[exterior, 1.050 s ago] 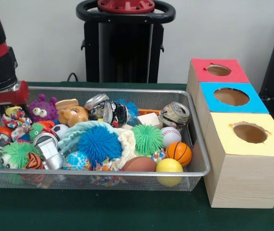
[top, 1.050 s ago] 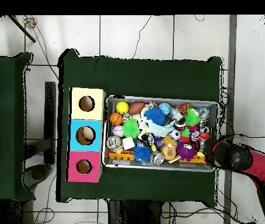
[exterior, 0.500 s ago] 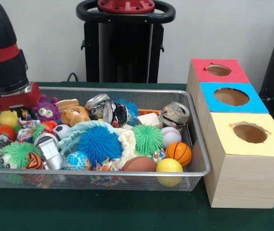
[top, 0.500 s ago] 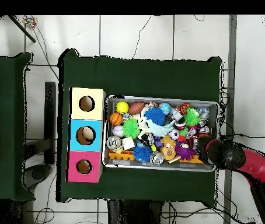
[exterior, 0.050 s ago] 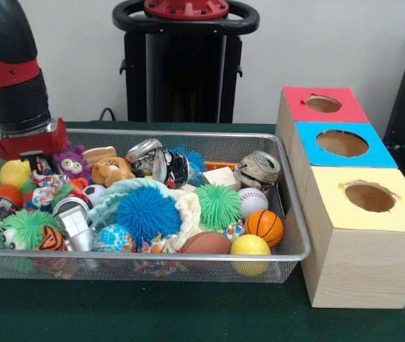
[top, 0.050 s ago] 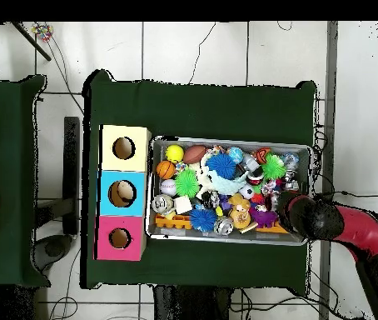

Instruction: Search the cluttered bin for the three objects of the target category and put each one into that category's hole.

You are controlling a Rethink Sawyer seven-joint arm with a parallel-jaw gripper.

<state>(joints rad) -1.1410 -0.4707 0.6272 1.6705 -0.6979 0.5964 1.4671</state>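
Front view: gripper (exterior, 0.050 s ago: 40,165) low over bin's (exterior, 0.050 s ago: 287,214) left end, state unclear, target orientation unreadable.

The wire-mesh bin (exterior, 0.050 s ago: 287,206) sits heaped with balls, spiky toys, plush animals and crushed cans, beside a row of three wooden boxes, red (exterior, 0.050 s ago: 324,105), blue (exterior, 0.050 s ago: 342,144) and yellow (exterior, 0.050 s ago: 369,199), each with one round hole, seemingly empty.

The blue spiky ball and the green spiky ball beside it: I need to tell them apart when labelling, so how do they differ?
The blue spiky ball is plainly larger than the green spiky ball. The blue one sits nearer the bin's middle, the green one closer to the baseball. Both are round, with soft spikes all over.
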